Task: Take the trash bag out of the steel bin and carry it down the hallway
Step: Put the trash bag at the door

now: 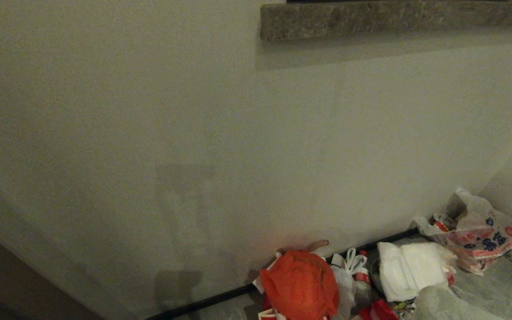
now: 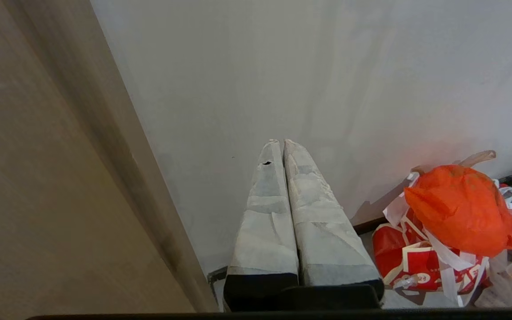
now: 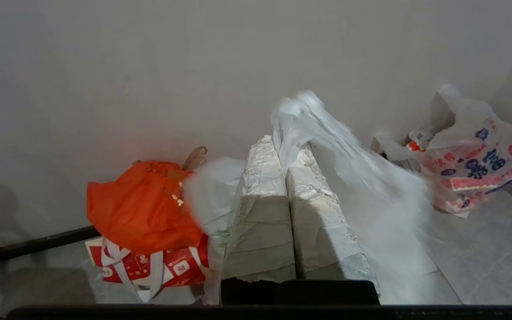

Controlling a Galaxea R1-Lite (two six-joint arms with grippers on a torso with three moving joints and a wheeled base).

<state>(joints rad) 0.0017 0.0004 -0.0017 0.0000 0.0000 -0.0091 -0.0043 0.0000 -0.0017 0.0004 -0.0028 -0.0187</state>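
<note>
Cream wall fills most of the head frame; rubbish pile along its base, lower right, orange-red bag biggest. Right hand pinched closed on trash bag, probably for carrying. Left hand closed, empty. Steel bin unseen.

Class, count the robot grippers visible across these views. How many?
2. The left gripper, shut and empty, faces the cream wall; the right gripper is shut on the thin translucent-white plastic trash bag.
</note>
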